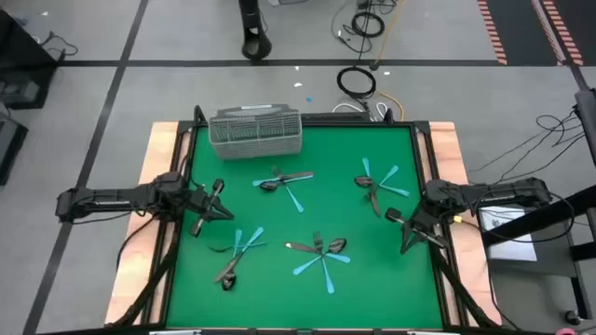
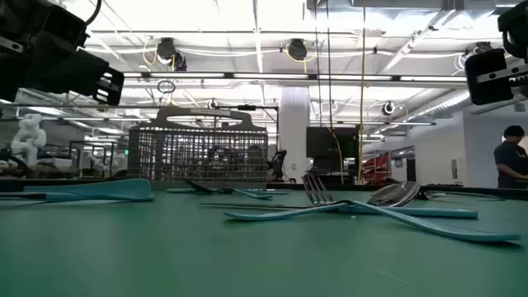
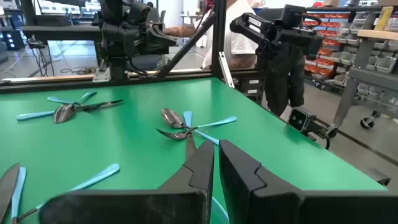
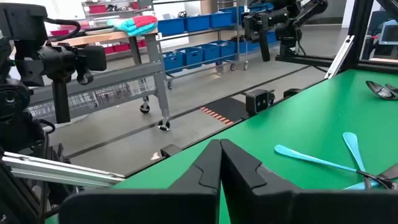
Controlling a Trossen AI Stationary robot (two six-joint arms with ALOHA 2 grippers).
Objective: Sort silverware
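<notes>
Green felt covers the counter [image 1: 372,279], and your silverware lies on it in four loose heaps, none of them sorted yet. One heap [image 1: 282,183] sits just in front of the wire basket [image 1: 256,132], one [image 1: 379,183] toward the right side, one [image 1: 320,253] near the front middle, and one [image 1: 235,253] at the front left. Each heap has blue-handled metal pieces crossed over each other, so you will likely have to tease a single piece off the top instead of grabbing into the pile.

The basket stands upright at the back edge of the felt, well apart from the front heaps; it looks like the drop point, which would explain why it is kept clear of the arms' resting spots.

Your left end effector [image 1: 216,198] hangs over the left side of the felt with its fingers nearly together and nothing between them. In its wrist view the fingers [image 3: 205,165] point toward a heap [image 3: 183,127] lying a little ahead, so that arm looks lined up for a first pick; you would need to spread the fingers before lowering.

Your right end effector [image 1: 410,228] waits at the right edge of the felt, fully closed and empty, with a blue handle [image 4: 314,158] lying nearby ahead of it.
</notes>
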